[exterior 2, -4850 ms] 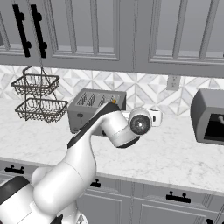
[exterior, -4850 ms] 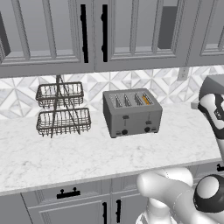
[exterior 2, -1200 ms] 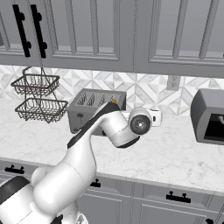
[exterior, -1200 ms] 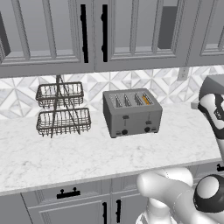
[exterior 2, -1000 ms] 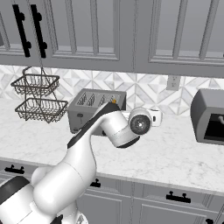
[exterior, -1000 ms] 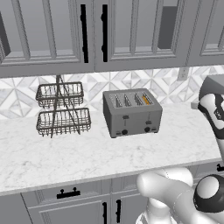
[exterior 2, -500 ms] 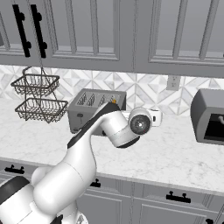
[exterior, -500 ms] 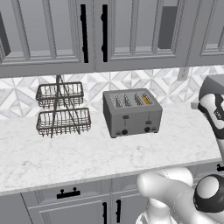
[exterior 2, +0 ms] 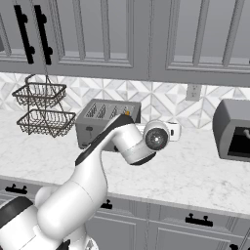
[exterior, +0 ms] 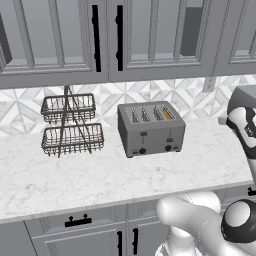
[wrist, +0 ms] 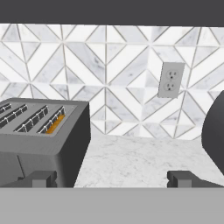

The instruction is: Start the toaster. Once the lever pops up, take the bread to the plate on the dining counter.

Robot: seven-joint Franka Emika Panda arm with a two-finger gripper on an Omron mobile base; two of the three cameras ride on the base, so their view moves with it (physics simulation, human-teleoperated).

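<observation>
Left base view shows nothing moved lately: the toaster [exterior: 151, 128] sits mid-counter toward the back wall, bread [exterior: 167, 114] in its rightmost slot. The gripper [wrist: 112, 179] hangs beside it, fingers wide apart and empty, and the right lever looks pressed down.

wire basket [exterior: 71, 125], wall outlet [wrist: 170, 79], grey appliance [exterior 2: 233, 130]
</observation>
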